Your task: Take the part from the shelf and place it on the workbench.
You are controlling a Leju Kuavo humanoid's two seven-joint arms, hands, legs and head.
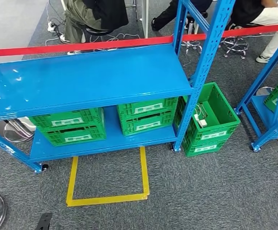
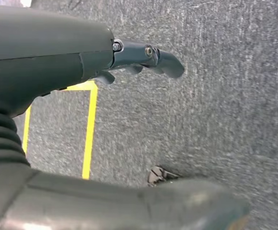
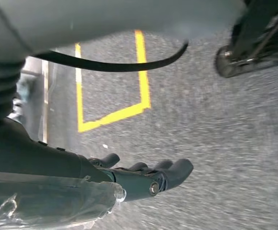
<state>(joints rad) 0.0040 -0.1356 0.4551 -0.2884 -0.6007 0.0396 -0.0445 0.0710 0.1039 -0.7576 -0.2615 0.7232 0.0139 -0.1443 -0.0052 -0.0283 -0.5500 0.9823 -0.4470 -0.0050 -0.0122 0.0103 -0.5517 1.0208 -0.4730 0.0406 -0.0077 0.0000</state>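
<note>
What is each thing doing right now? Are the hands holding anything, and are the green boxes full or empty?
Left hand: hanging over the carpet, fingers straight, holding nothing.
Right hand: hanging over the carpet, fingers straight, holding nothing.
Top shelf: bare blue surface.
Left crate: on the lower shelf, contents hidden.
Middle crate: on the lower shelf, contents hidden.
Floor crate: on the carpet beside the shelf, open, small white part inside.

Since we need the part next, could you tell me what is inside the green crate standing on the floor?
Inside the green crate, a small white item with thin cables lies on the bottom; the near wall hides the rest.
</note>
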